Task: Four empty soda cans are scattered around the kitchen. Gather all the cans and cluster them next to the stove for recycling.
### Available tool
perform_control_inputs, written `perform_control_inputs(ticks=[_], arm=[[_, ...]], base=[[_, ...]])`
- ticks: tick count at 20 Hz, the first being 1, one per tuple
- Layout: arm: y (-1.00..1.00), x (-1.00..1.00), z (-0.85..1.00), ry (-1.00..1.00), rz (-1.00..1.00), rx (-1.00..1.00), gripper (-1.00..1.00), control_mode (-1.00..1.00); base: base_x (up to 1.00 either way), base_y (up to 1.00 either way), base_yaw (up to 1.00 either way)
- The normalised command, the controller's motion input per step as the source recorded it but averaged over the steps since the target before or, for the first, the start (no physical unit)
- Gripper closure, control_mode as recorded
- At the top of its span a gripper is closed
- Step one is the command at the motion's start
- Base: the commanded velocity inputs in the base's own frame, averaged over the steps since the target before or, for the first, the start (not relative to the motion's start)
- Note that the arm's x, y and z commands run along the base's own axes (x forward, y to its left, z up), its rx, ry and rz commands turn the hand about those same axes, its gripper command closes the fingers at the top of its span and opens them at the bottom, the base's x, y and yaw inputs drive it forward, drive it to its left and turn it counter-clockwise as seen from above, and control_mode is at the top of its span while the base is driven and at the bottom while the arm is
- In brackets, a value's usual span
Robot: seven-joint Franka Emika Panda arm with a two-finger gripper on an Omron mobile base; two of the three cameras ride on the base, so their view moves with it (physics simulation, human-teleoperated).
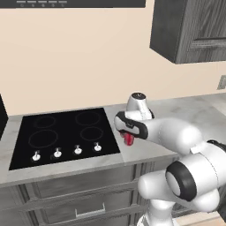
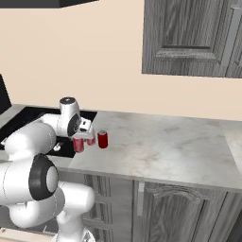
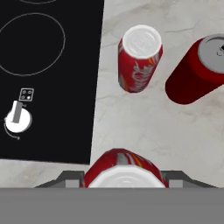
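My gripper [image 1: 128, 131] is shut on a red soda can [image 1: 129, 140], held upright over the grey marble counter just right of the stove [image 1: 62, 132]. From the hand, that can [image 3: 120, 162] sits between the two fingers at the bottom. Beyond it, two more soda cans stand on the counter: one upright with white markings [image 3: 139, 59], close to the black cooktop's edge [image 3: 48, 65], and a plainer red one [image 3: 194, 72] to its right. From the right base, the held can [image 2: 78, 144] and the other two [image 2: 90, 140] [image 2: 102, 139] form a tight group. Whether the held can touches the counter is unclear.
White knobs [image 1: 66, 152] line the stove's front, one [image 3: 17, 119] near the hand. The marble counter [image 2: 165, 146] runs wide to the right. Dark wall cabinets [image 1: 190, 31] [image 2: 194, 38] hang overhead, and drawers [image 1: 88, 207] sit below the counter.
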Motion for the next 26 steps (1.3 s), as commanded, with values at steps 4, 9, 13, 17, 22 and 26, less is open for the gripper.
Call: perform_control_inputs(ticks=[4, 9, 13, 17, 22, 26], arm=[[0.0, 0.01, -0.12, -0.03, 0.0, 0.0, 1.0, -1.0], [0.0, 0.02, -0.06, -0.05, 0.0, 0.0, 1.0, -1.0], [0.0, 0.01, -0.14, -0.03, 0.0, 0.0, 1.0, -1.0], [0.0, 0.05, -0.12, -0.03, 0.0, 0.0, 1.0, -1.0], [0.0, 0.09, -0.06, -0.03, 0.0, 0.0, 1.0, -1.0], [0.0, 0.08, -0.09, -0.03, 0.0, 0.0, 1.0, -1.0]], base=[[0.0, 0.0, 0.0], [0.0, 0.0, 0.0], [0.0, 0.0, 0.0], [0.0, 0.0, 0.0], [0.0, 0.0, 0.0], [0.0, 0.0, 0.0]])
